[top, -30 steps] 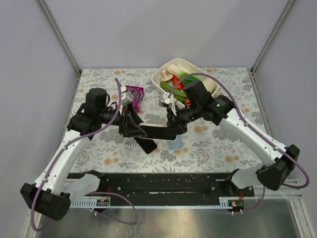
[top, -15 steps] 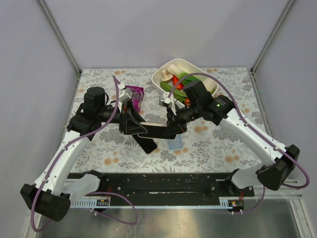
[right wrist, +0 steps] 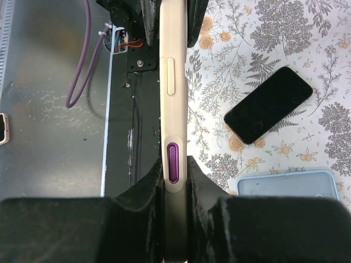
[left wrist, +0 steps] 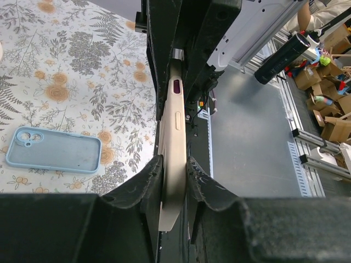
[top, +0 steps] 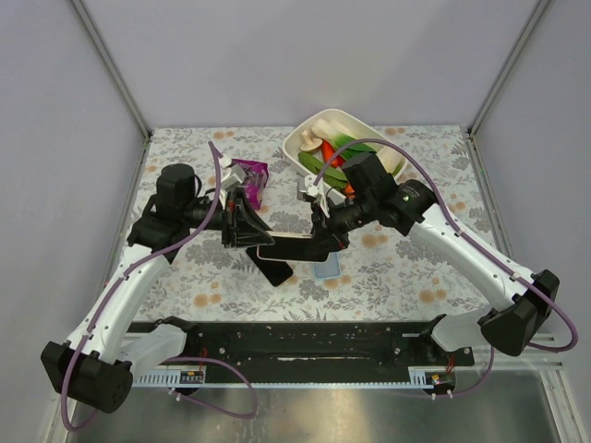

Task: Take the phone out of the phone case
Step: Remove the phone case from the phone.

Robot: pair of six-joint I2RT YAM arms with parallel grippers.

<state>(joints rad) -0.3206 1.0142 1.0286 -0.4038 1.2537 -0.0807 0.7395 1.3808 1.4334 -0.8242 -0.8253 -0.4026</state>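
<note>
Left wrist view: cased phone [left wrist: 174, 137] sits edge-on, off the table [top: 416, 277], slung between the two arms. The left gripper [left wrist: 174, 167] pinches one end across its faces, pads tight on both sides. The right gripper [right wrist: 173, 170] pinches the other end the same way, right at the purple button [right wrist: 173, 155]. The beige case [right wrist: 173, 66] wraps the whole edge and I see no lifted lip, so my read is that extraction has not started.

Risks:
- Both grips clamp case and handset together. Pulling apart won't peel anything unless one side catches only the lip.
- A hard squeeze plus a twist could flex the handset.
- If one side lets go to regrip, the other holds a short end. It may pivot or drop onto the black phone [right wrist: 269, 104] and blue case [left wrist: 53, 149] below.

View differences:
- Right wrist shows the black phone screen-up and only an edge of the blue case.
- Left wrist shows the whole blue case, camera cutout included, but no black phone.
- Top external alone shows the span between the arms, the bowl [top: 319, 129] and the purple packet [top: 249, 177]. Finger contact is unreadable there.
</note>
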